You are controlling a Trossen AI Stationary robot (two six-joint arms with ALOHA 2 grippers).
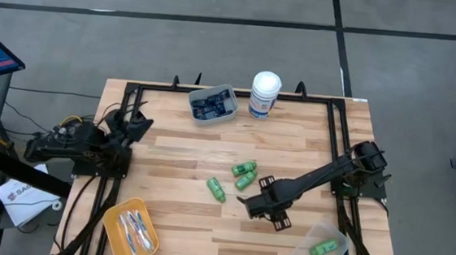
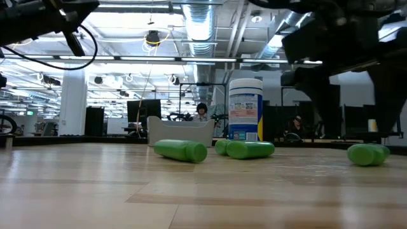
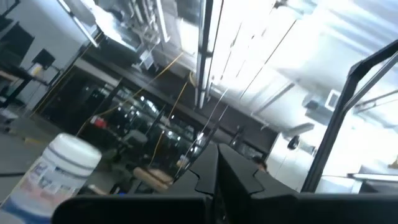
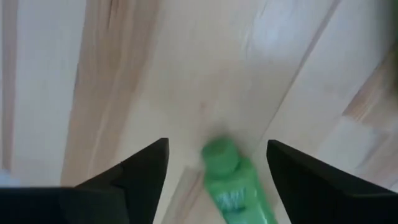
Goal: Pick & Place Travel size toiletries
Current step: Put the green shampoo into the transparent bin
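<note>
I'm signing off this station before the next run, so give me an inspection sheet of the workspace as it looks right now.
Surface: wooden table, no spills seen.
Job's things: three green bottles loose mid-table; fourth bottle in the clear bin; navy tubes in the grey bin; toothbrushes in the orange tray.
Clutter: white canister upright at the far edge.
Grippers: right gripper jaws open, with a bottle on the wood between them, untouched; left gripper jaws shut, moving high over the table's left side.
Cables: cable bundle beside the left arm's base.
Surroundings: grey floor; people in the room behind.
</note>
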